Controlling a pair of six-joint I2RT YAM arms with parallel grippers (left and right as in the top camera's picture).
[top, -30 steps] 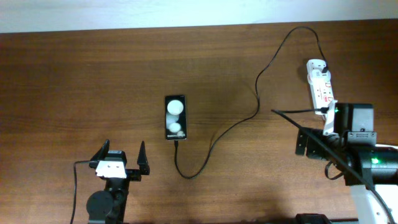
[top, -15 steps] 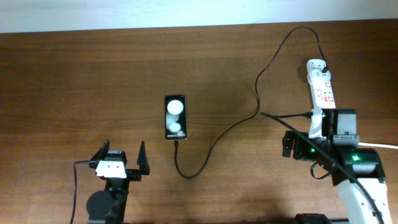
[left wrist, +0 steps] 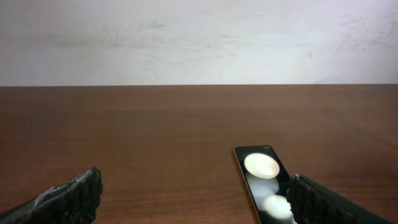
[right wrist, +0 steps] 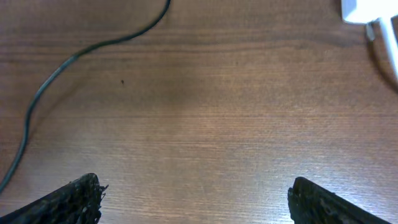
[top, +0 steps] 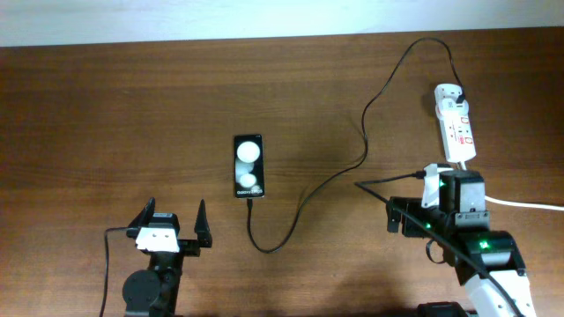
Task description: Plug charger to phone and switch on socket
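Note:
The phone (top: pixel 248 165) lies flat mid-table with two round white reflections on its screen; it also shows in the left wrist view (left wrist: pixel 264 183). The charger (top: pixel 335 176), a thin black cable, runs from the socket's far end, loops down, and its tip meets the phone's near end. The socket (top: pixel 456 123) is a white strip at the far right; its corner shows in the right wrist view (right wrist: pixel 367 9). My right gripper (top: pixel 429 195) (right wrist: pixel 196 202) is open and empty over bare wood, near and left of the socket. My left gripper (top: pixel 174 216) (left wrist: pixel 196 199) is open and empty, near and left of the phone.
The socket's thick white cord (top: pixel 520 204) runs off the right edge behind my right arm. The charger cable (right wrist: pixel 62 62) crosses the upper left of the right wrist view. A pale wall borders the table's far edge (left wrist: pixel 199 85).
My right arm has moved left and toward the table's near edge, away from the socket's near end. The left arm, phone and cable have not moved.

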